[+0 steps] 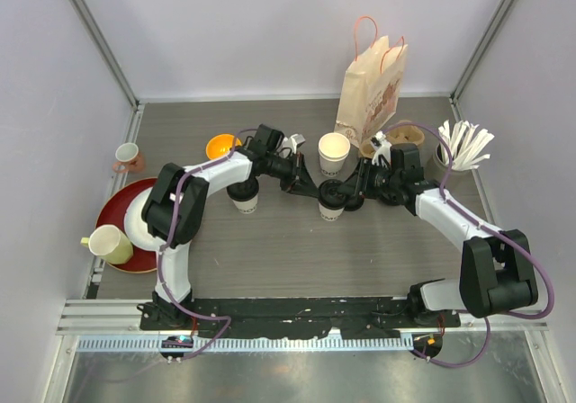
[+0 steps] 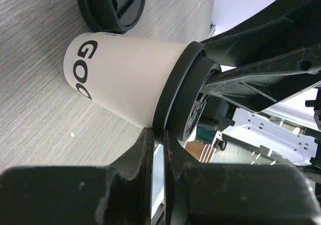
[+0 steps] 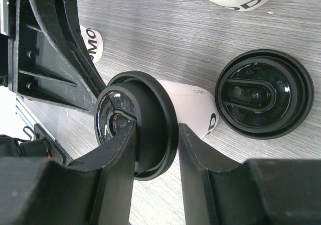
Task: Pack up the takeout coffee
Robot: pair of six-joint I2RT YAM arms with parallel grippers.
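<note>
A white paper cup [image 1: 331,207] with a black lid [image 3: 150,109] stands mid-table. My right gripper [image 1: 347,192] is shut across that lid: one finger lies on its top, the other sits under its rim against the cup wall [image 3: 193,104]. My left gripper [image 1: 306,185] is nearly shut, its tips [image 2: 159,134] pinching the rim of the same lid [image 2: 175,94]; the cup [image 2: 125,79] shows lettering. A second lidded cup [image 1: 245,196] stands partly hidden under the left arm. A third white cup [image 1: 334,151] stands open, without a lid.
A loose black lid [image 3: 264,93] lies beside the held cup. A paper bag [image 1: 371,93] stands at the back. An orange bowl [image 1: 220,147], pink cup [image 1: 129,157], red plate [image 1: 121,228] and cream mug [image 1: 110,244] are at the left. A holder of white utensils [image 1: 463,147] is at the right.
</note>
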